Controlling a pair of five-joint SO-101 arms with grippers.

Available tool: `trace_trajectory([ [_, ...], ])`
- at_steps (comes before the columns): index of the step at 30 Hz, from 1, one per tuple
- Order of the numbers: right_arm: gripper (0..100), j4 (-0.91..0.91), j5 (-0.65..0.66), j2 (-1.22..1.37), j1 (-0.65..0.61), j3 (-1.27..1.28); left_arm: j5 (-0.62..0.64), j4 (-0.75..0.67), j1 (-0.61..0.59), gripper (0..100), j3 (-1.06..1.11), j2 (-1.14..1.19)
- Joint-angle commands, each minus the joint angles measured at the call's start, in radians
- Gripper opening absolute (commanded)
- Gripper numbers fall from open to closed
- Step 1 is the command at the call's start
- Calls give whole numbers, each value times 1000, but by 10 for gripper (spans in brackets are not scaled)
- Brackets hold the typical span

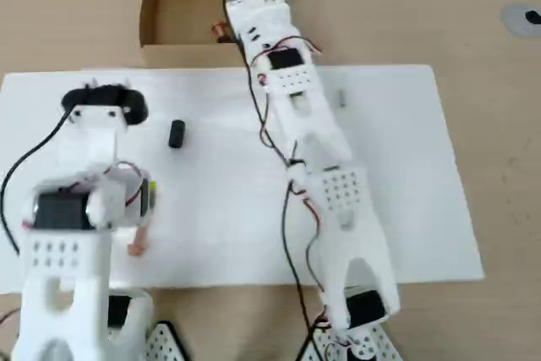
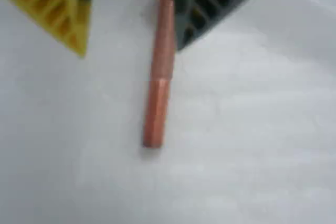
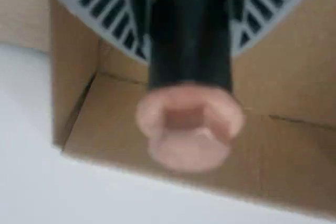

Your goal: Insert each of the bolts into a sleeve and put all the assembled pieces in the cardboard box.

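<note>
Light: we record bright, even light from above in the high view, and the white sheet (image 1: 211, 234) is close to washed out. Shadows: we find them soft and faint, with a pale one beside the bolt (image 2: 157, 93). Glare: none on the black sleeve (image 3: 190, 30), which we log as a flat dark mass. The cardboard box (image 3: 294, 171) darkens toward its inner corner.

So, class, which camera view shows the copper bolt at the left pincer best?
The left wrist view: the copper bolt shows only in part, cut off by the top edge, over the white sheet, its head at the open left pincer. In the high view the bolt is just a short stub beside that arm.
</note>
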Motion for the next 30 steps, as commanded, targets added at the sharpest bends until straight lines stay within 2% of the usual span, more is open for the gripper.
trace_trajectory([
  [1, 13, 41, 69, 122, 27, -325, -3, -8, -12, 125, -38, 131],
  [4, 34, 86, 118, 232, 27, -447, -3, 5, -12, 125, -91, 248],
  [9, 157, 166, 123, 298, 28, -544, -3, 118, -12, 122, -233, 444],
  [14, 164, 172, 123, 298, 33, -552, -6, 275, -12, 122, -384, 607],
  [24, 166, 175, 123, 298, 58, -547, -15, 273, -18, 121, -282, 654],
  [30, 166, 272, 120, 295, 67, -582, -57, 273, -29, 121, -282, 668],
])
